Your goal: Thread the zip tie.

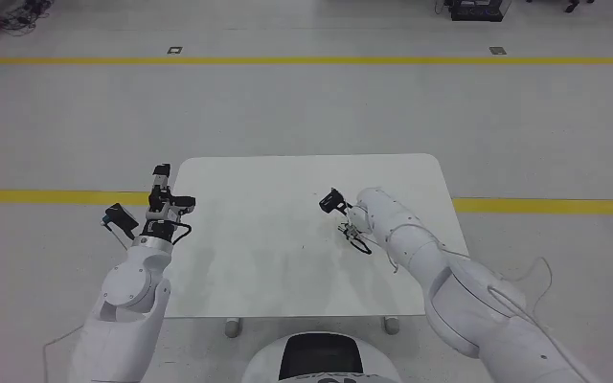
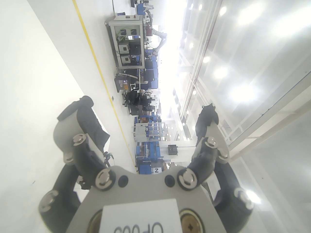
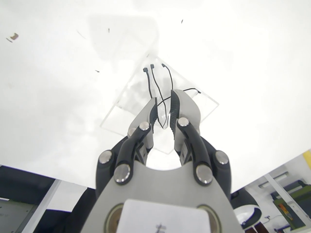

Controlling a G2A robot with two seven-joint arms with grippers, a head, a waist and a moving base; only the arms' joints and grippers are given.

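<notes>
left tool (image 2: 145,105): released, fingers spread wide, nothing between them; aimed out at the room, off the tabletop.
left arm: in the top view its tool (image 1: 170,189) sat at the left edge of the tabletop (image 1: 259,249), well apart from the right arm.
right tool (image 3: 164,96): not clenched; a narrow gap showed between the fingers (image 3: 175,105), with thin black straps running through the gap. No pinch was visible on any of them.
right arm: in the top view its tool (image 1: 352,235) was low over the right half of the tabletop.
zip ties (image 3: 152,67): several black ones, lying on a clear tray (image 3: 199,105) on the tabletop; heads pointed away from the right tool, tails crossed between its fingers. One more strap trailed off toward the tray's edge.
zip ties, top view (image 1: 358,243): couldn't make them out; the dark loop at the right tool was its own cable.
threaded or not: couldn't tell.
tabletop extras: a few small dark specks (image 3: 97,71) and a small scrap (image 3: 14,36), well apart from the tray.
</notes>
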